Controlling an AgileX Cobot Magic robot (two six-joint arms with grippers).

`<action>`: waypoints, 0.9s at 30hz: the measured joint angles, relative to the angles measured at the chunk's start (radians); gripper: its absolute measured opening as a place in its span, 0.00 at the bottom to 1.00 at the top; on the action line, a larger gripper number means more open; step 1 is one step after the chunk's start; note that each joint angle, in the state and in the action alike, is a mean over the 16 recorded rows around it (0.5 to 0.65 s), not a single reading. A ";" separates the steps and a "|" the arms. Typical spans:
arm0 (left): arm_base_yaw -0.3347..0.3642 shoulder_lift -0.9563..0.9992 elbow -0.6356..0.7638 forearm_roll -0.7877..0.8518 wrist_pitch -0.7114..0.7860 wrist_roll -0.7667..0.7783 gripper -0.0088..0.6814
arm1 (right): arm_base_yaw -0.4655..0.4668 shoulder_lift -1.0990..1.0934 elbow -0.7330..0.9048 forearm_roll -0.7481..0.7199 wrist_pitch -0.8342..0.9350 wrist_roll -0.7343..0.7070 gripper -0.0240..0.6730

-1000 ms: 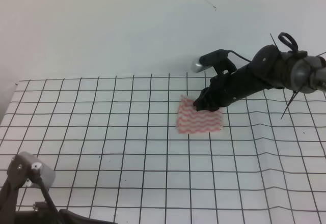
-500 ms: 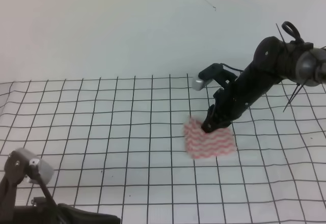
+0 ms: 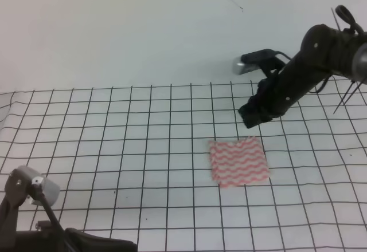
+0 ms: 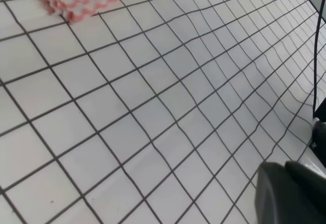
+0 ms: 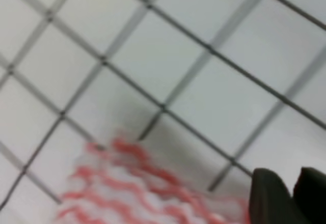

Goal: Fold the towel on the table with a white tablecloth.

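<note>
Now the right pincer (image 3: pixel 250 116) has lifted off the towel (image 3: pixel 238 162), holding nothing; its spread is unclear.

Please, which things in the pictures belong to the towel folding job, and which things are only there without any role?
Belong to the job:
- towel, lying flat
- white tablecloth covering the table
- right claw, raised clear of the towel

Only there:
- left arm, parked at the near edge
- wall

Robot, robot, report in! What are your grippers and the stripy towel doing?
Right gripper above the grid tablecloth, off the towel. Left gripper parked at the near edge. Pink wavy-striped white towel lies flat. Nothing blocking.
</note>
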 joint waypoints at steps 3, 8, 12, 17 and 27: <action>0.000 -0.007 0.000 -0.005 0.000 0.000 0.01 | -0.016 -0.031 -0.002 -0.022 -0.024 0.076 0.16; 0.000 -0.040 0.000 -0.012 -0.005 0.000 0.01 | -0.046 -0.122 -0.003 -0.050 -0.039 0.164 0.11; 0.000 -0.090 0.000 -0.014 -0.020 -0.001 0.01 | -0.062 -0.244 -0.002 -0.059 -0.047 0.176 0.06; 0.000 -0.178 0.000 -0.013 -0.067 -0.007 0.01 | -0.075 -0.450 0.011 -0.082 -0.063 0.177 0.04; 0.000 -0.339 0.000 -0.010 -0.209 -0.035 0.01 | -0.079 -0.939 0.243 -0.232 -0.196 0.241 0.03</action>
